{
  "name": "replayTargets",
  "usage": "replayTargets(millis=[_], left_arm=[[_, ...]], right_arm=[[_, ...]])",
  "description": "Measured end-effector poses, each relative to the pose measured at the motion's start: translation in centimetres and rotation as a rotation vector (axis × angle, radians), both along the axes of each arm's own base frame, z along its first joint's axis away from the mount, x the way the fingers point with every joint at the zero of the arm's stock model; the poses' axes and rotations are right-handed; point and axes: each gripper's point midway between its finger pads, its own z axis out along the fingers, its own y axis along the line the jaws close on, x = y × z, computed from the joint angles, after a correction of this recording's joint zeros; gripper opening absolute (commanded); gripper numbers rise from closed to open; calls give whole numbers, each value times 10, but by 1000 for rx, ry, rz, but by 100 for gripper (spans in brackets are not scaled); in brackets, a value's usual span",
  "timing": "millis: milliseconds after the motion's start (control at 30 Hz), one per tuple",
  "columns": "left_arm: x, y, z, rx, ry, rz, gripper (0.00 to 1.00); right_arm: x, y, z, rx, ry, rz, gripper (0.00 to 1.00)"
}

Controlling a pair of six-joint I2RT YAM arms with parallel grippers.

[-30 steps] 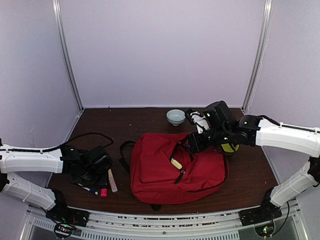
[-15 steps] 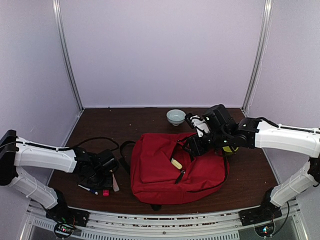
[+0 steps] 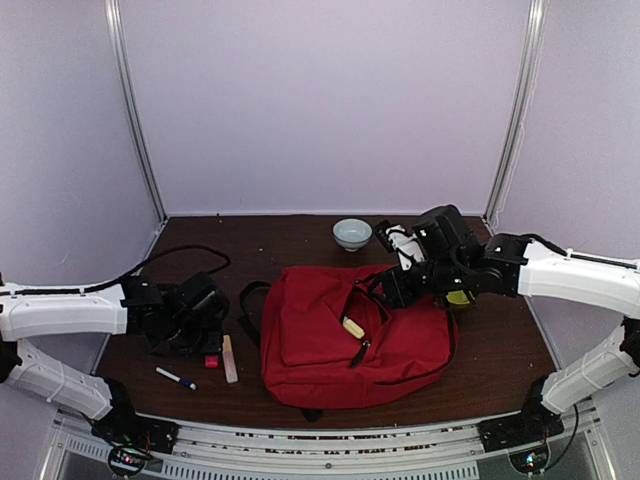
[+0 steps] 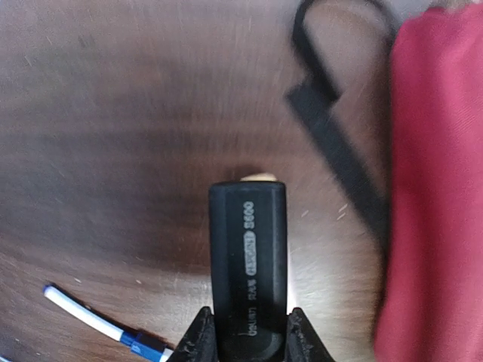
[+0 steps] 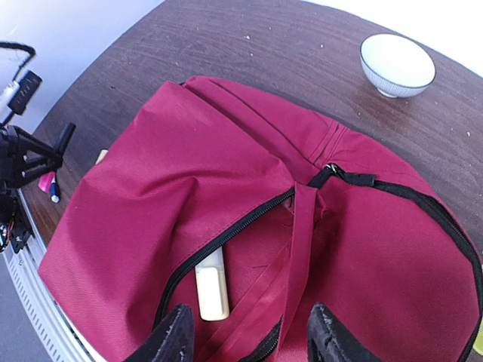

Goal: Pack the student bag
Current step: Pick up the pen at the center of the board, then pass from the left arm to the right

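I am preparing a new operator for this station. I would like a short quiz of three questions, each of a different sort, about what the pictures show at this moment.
1. Choose one: what shows inside the open pocket of the student bag? A: a cream stick. B: a spoon. C: a pair of scissors.
2. True or false: the white bowl stands on top of the bag.
3. Fill in the colour: the left gripper holds a ___ block.

Key
1. A.
2. False: it stands on the table, behind the bag.
3. Black.
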Motion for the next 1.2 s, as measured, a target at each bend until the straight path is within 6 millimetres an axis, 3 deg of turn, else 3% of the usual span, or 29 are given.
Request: replayTargets(millis=[100, 200, 400, 533, 733, 1033, 1100, 1200], left_arm=[[7, -1, 33, -34, -114, -27, 10], [10, -18, 74, -82, -250, -129, 11], [13, -88, 169, -173, -567, -400, 12], [10, -129, 208, -168, -727, -527, 12], [14, -170, 221, -92, -822, -634, 13], [12, -181, 229, -74, -873, -683, 13], [11, -182, 230, -76, -878, -687, 13], [11, -183, 232, -83, -886, -688, 13]], right_arm=[[-3, 0, 11, 27, -17, 20, 52], [-12, 8, 32, 104, -36, 86, 52], [-34, 39, 92, 348, -74, 251, 52], [-52, 62, 125, 497, -85, 336, 55], [-61, 88, 152, 601, -103, 385, 60], [-43, 115, 142, 618, -44, 345, 51], [-39, 121, 143, 626, -38, 340, 47], [-35, 126, 147, 637, -36, 338, 30]])
